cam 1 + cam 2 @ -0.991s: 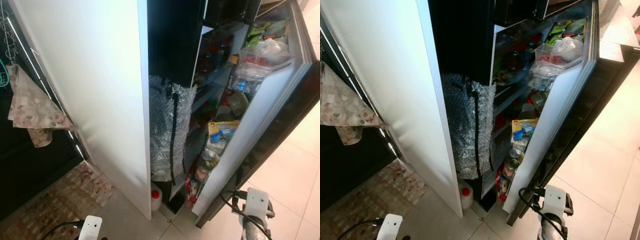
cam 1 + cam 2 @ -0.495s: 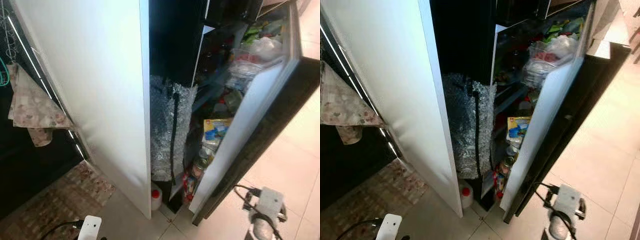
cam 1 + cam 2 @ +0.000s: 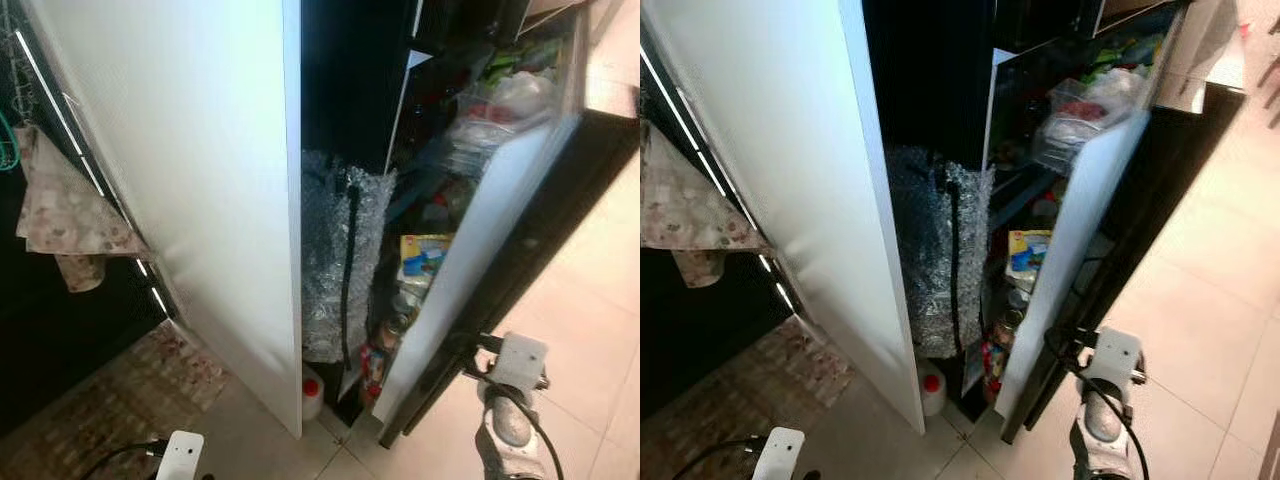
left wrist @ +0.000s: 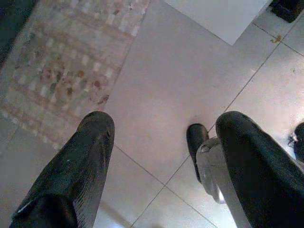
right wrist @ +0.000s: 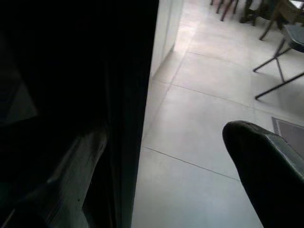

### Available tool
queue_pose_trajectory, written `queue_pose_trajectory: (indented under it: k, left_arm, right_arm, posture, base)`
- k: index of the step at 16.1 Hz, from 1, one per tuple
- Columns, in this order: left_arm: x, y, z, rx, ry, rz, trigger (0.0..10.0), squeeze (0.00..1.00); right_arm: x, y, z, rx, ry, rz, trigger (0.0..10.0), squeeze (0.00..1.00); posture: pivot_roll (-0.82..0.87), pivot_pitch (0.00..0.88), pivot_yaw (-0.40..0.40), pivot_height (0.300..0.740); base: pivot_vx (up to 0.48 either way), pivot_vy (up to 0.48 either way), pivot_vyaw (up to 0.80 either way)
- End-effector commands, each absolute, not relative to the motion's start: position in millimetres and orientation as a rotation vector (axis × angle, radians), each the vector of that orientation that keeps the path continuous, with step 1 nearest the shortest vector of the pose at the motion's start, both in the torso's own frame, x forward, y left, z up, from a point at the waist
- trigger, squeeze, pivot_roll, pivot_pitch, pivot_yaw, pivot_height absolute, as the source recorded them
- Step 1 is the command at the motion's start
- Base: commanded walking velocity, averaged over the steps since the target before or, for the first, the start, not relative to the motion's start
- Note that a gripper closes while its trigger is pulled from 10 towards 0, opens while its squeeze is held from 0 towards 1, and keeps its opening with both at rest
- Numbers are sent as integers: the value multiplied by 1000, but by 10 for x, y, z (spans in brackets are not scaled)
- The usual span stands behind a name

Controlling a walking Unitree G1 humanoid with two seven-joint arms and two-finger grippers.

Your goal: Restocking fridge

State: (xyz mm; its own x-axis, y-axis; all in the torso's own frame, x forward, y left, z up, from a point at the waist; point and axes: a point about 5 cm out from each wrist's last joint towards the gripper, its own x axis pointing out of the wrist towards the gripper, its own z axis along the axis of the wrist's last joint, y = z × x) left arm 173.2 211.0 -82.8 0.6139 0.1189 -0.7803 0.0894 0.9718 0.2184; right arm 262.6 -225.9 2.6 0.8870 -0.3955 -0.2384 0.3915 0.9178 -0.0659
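The fridge door [image 3: 478, 235] stands ajar, its white inner side lined with stocked shelves: plastic bags of food [image 3: 500, 100] up top, a yellow and blue packet [image 3: 422, 252] and jars lower down. My right arm [image 3: 515, 362] is at the door's dark outer face [image 3: 565, 190]. The right gripper [image 5: 166, 156] is open, one finger lying along that dark face and the other over the floor. My left gripper [image 4: 161, 161] hangs open above the tiles, holding nothing.
A tall white panel [image 3: 180, 180] stands left of the fridge, with bubble wrap [image 3: 335, 260] and a red-capped bottle [image 3: 311, 392] in the gap between. A patterned rug [image 3: 110, 410] and a hanging cloth [image 3: 60, 215] lie left. Chair legs [image 5: 280, 47] stand across the tiled floor.
The fridge door has swung inward, narrowing the opening and hiding more of its shelves. My right arm has moved up and in against the door's outer face.
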Motion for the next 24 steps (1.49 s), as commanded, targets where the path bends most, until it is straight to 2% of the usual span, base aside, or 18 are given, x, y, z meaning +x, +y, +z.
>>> queue_pose_trajectory:
  k: [1, 7, 11, 16, 24]
  left_arm:
    - [1692, 2096, -851, 251, 933, 4, 10000, 0]
    - [1687, 2105, -852, 251, 935, 9, 10000, 0]
    - [1672, 2126, -856, 251, 942, 14, 10000, 0]
    - [1682, 2135, -850, 253, 940, 18, 10000, 0]
    - [1718, 2139, -833, 251, 930, 21, 10000, 0]
  right_arm:
    - [2672, -2181, 59, -21, 231, -360, 10000, 0]
    - [2705, -2046, 33, 24, 256, -221, 10000, 0]
    - [2924, -1709, 201, 89, 209, 79, 10000, 0]
    - [3125, -1543, 391, 116, 185, 293, 10000, 0]
    - [3372, -1416, 670, 138, 131, 411, 10000, 0]
  posture:
    - [26, 0, -9, 740]
    - [27, 0, -10, 740]
    - [25, 0, -9, 740]
    - [23, 0, -4, 740]
    - [34, 0, 5, 740]
  base:
    - [0, 0, 0]
    - [0, 0, 0]
    - [0, 0, 0]
    - [0, 0, 0]
    - [0, 0, 0]
